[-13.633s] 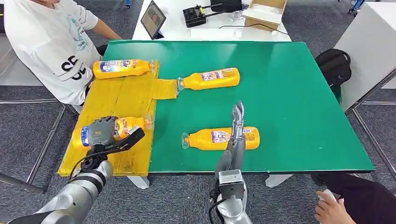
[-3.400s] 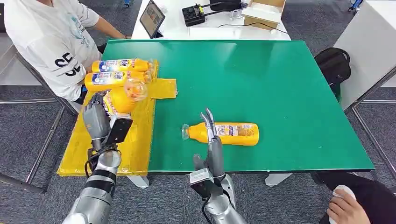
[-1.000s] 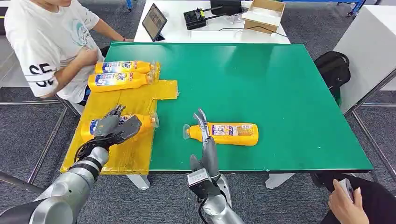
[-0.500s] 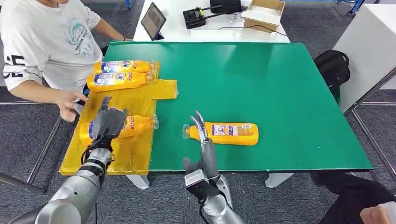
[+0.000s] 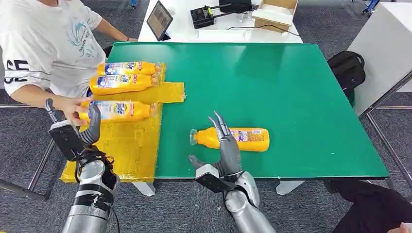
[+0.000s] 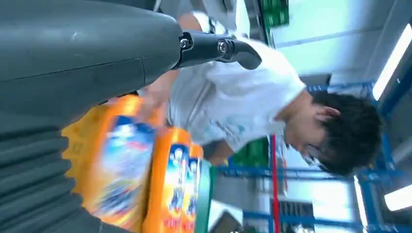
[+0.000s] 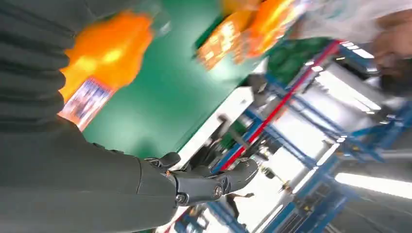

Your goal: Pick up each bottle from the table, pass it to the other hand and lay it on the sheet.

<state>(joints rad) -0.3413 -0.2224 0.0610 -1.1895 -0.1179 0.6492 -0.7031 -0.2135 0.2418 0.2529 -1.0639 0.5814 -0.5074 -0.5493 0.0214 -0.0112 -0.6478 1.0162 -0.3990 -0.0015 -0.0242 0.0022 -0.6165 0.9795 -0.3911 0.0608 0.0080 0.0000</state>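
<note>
Lying on its side on the green table [image 5: 291, 87], the one bottle [image 5: 233, 138] still off the sheet is orange-yellow with a blue, red and white label and a clear cap that points left. It sits in the near middle of the table, well right of the yellow sheet [image 5: 131, 145]. The right hand [image 5: 224, 150] stands just near of it with fingers apart and straight, tips over the bottle's neck end; whether they touch it cannot be told. It holds nothing.

Three more bottles lie side by side on the far part of the sheet, caps to the right: the far bottle [image 5: 127, 68], the middle bottle [image 5: 121, 83] and the nearest bottle [image 5: 116, 110]. A person's hand [image 5: 75, 108] grips the left end of the nearest one. The left hand [image 5: 80, 136] is raised at the sheet's near left edge, fingers loosely spread and empty, just near of that bottle.

Both wrist views are blurred. In the left wrist view the labels smear into blue and orange, and the hand's grey cover hides part of the sheet. In the right wrist view the bottle is an orange smear cut off by the hand's cover.
</note>
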